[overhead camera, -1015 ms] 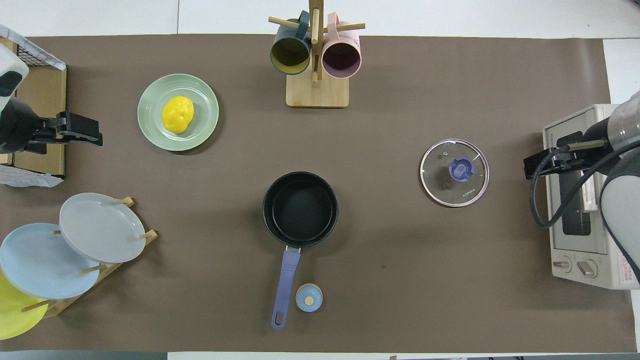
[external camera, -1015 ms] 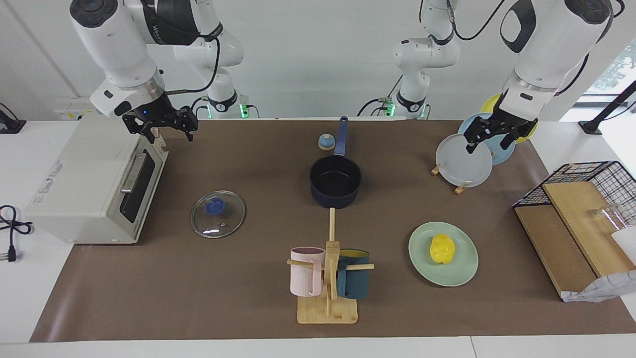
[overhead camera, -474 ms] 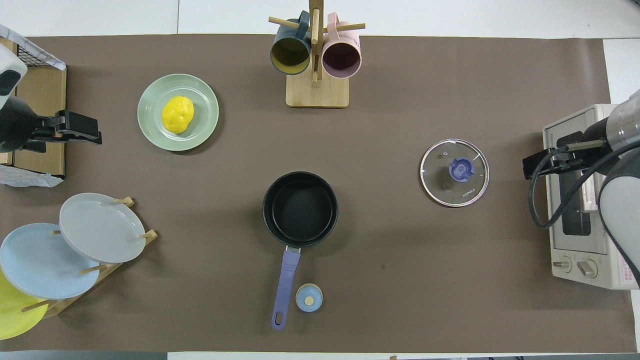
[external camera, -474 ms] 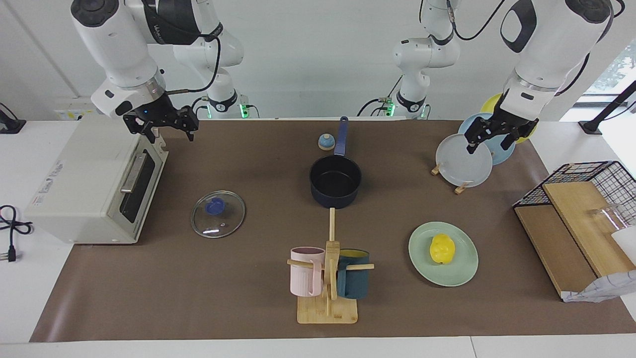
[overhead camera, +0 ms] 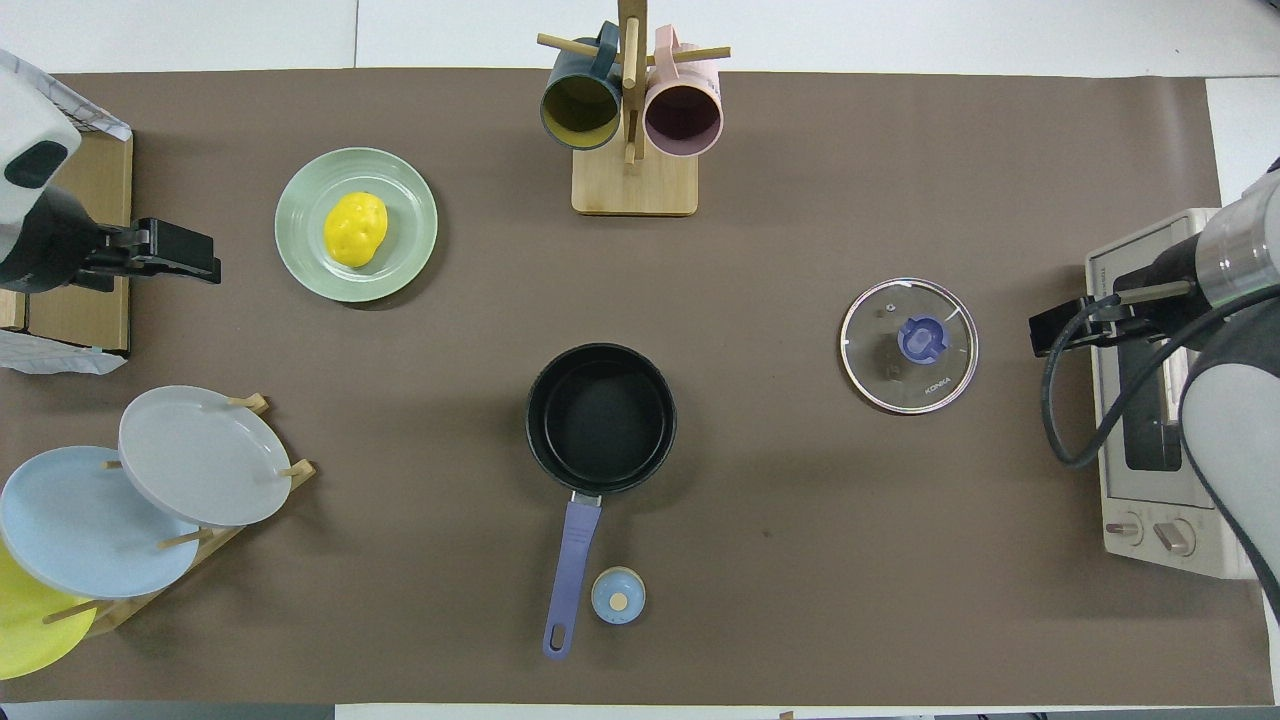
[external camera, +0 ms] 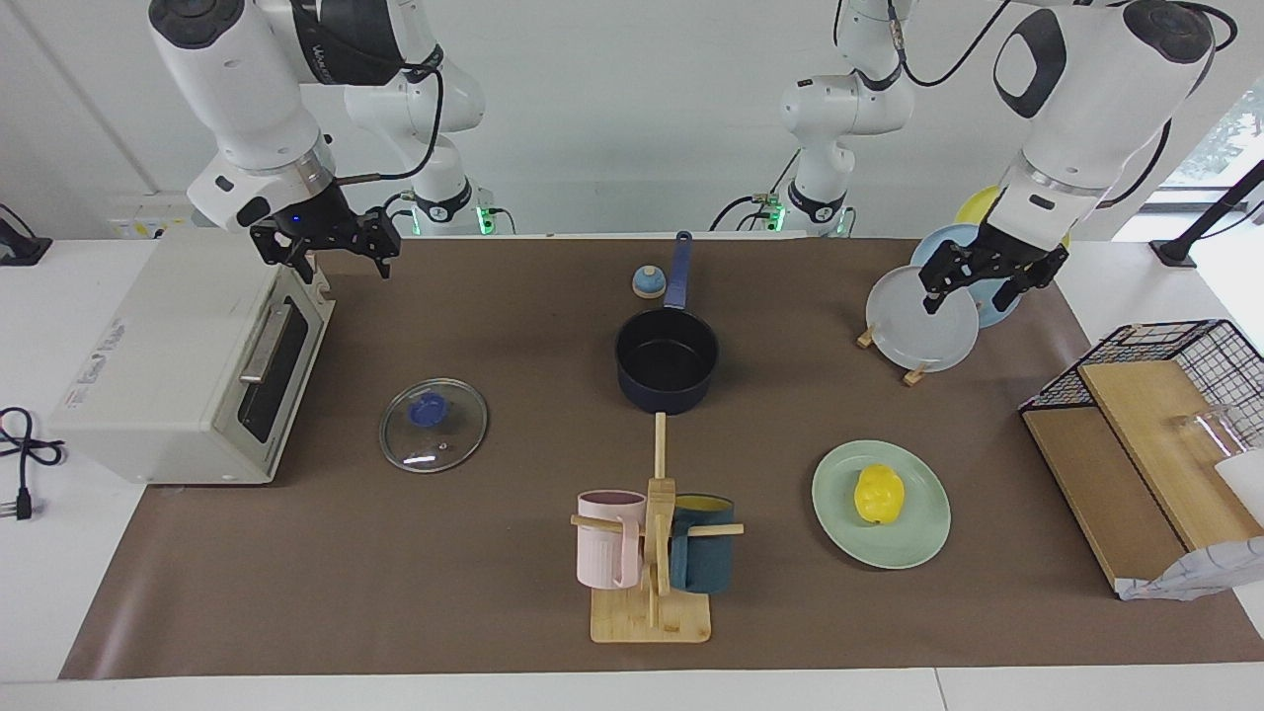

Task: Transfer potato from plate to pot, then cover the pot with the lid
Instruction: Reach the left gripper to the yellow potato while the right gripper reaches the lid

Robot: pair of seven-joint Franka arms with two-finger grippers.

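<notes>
**Two grippers raised, potato on the plate**

Both grippers are up in the air with fingers spread, holding nothing. The left gripper [external camera: 981,287] is near the upright plates [external camera: 922,319]; the right gripper [external camera: 327,247] is over the toaster oven [external camera: 178,370]. The potato [external camera: 878,493] lies on the plate [external camera: 918,539]. The pot [external camera: 667,359] is uncovered, and the lid [external camera: 434,425] lies flat between pot and oven.

open mat [external camera: 790,415] between plate [external camera: 923,538], pot [external camera: 668,370]
</notes>
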